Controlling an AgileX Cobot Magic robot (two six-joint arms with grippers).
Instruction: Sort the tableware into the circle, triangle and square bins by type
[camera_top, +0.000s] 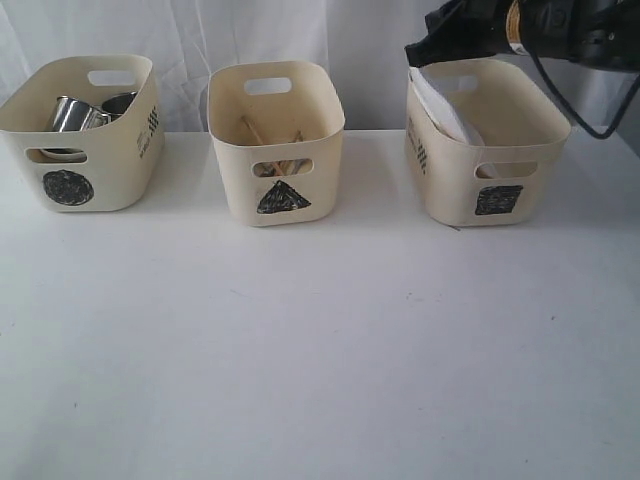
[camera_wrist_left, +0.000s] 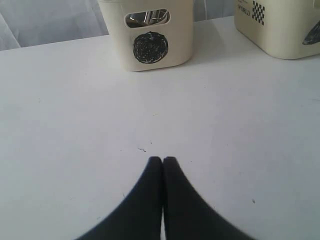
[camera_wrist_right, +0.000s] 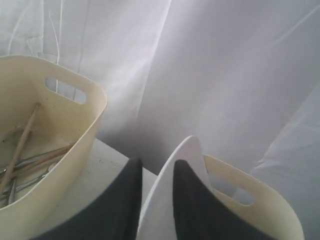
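Observation:
The large white square plate (camera_top: 441, 106) stands on edge inside the square bin (camera_top: 490, 150), leaning on its left wall. My right gripper (camera_top: 420, 50) hovers over that bin's left rim. In the right wrist view the plate's rim (camera_wrist_right: 192, 147) sits between the parted jaws of the right gripper (camera_wrist_right: 157, 162), with a gap on one side. The circle bin (camera_top: 80, 140) holds steel mugs (camera_top: 75, 115). Wooden chopsticks (camera_wrist_right: 22, 142) and other cutlery lie in the triangle bin (camera_top: 277, 150). My left gripper (camera_wrist_left: 162, 160) is shut and empty, held back at a distance from the circle bin (camera_wrist_left: 150, 35).
The three cream tubs stand in a row along the back of the white table (camera_top: 320, 340). A white curtain (camera_top: 330, 40) hangs right behind them. The right arm's black cable (camera_top: 590, 115) loops down beside the square bin.

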